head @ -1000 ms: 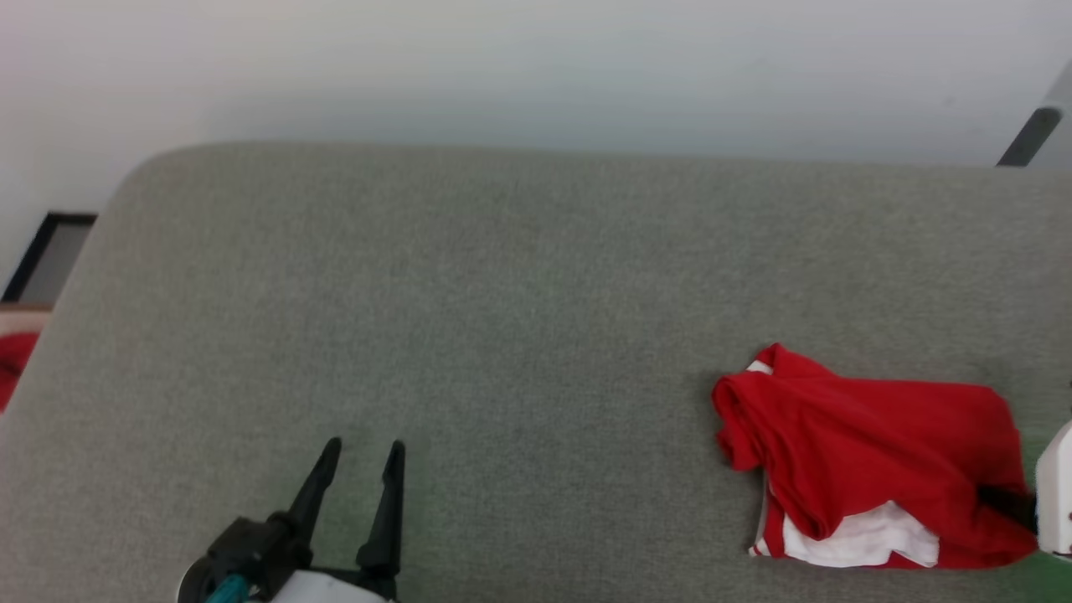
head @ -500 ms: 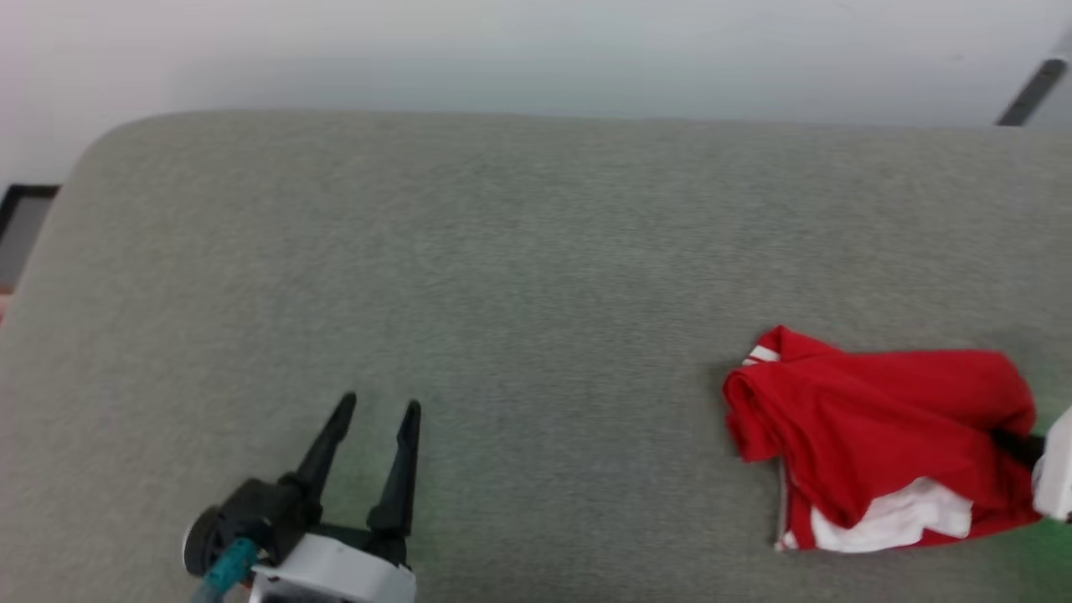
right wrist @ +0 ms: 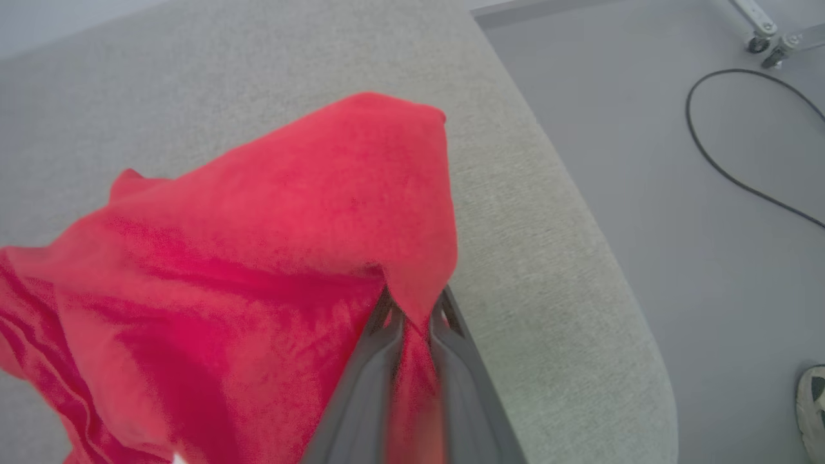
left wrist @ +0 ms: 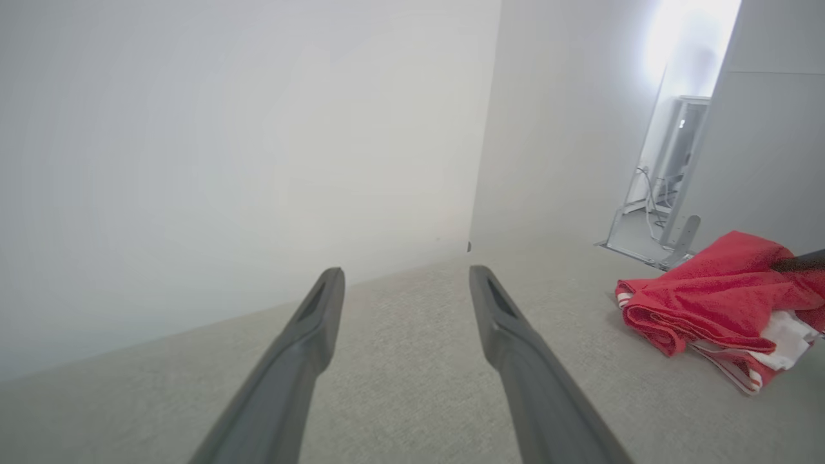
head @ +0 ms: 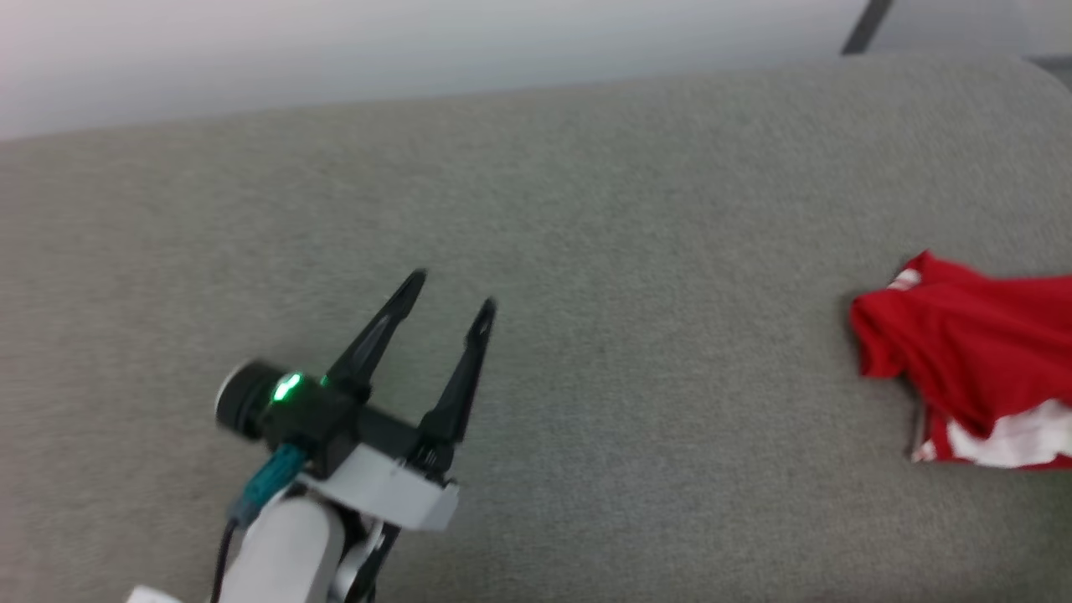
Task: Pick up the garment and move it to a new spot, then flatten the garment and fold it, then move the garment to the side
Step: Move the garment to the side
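Note:
The garment, a red shirt with white parts and striped trim, lies bunched on the grey padded surface at the far right of the head view. In the right wrist view my right gripper is shut on a fold of the garment, and the red fabric rises in a peak over its fingers. My left gripper stands open and holds nothing, well to the left of the shirt. The left wrist view has the garment off to the right of the open left gripper.
The padded surface ends in a rounded corner just right of the shirt, with grey floor beyond. A black cable lies on that floor, and a shoe is at the lower right edge. A pale wall runs behind the surface.
The head camera has swung, so the whole picture shifted and the shirt now sits at the right edge. My left gripper has come forward over the surface. The shirt's right side has bunched upward.

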{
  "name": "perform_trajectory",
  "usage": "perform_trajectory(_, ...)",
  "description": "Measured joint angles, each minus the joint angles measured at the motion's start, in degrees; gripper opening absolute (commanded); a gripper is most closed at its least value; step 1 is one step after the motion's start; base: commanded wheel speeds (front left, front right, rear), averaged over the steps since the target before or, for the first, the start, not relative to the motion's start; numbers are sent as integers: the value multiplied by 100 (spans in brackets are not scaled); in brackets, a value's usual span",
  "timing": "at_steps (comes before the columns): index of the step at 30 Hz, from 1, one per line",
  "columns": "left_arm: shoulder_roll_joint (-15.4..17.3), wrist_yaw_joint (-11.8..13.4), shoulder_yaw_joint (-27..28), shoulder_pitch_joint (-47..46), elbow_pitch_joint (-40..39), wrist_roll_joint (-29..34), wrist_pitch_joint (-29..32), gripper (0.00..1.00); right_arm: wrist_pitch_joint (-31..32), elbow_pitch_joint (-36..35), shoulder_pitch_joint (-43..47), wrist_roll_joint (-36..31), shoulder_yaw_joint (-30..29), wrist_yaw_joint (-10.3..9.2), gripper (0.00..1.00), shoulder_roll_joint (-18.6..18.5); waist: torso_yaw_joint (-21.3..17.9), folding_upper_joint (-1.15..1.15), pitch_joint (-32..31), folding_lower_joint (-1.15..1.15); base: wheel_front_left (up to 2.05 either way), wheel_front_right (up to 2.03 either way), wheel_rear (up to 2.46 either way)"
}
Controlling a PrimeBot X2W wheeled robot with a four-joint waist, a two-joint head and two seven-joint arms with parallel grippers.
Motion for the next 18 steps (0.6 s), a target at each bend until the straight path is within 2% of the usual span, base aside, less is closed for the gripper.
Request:
perform_trajectory(8,200,-7,-354,-900,38,-14,0,100,-751,769,-840,-448,-65,0,0,-134,-267,0,522,0,0,0,0)
perform_trajectory(12,330,-7,-412,-1193,22,18,0,100,-1105,1194,-1390,-849,16,0,0,-232,-305,0,772,0,0,0,0)
perform_trajectory(18,544,-7,-632,-1461,-66,146,0,100,-1552,1828,-2071,-1368,220,0,0,-192,-280,0,1107,0,0,0,0)
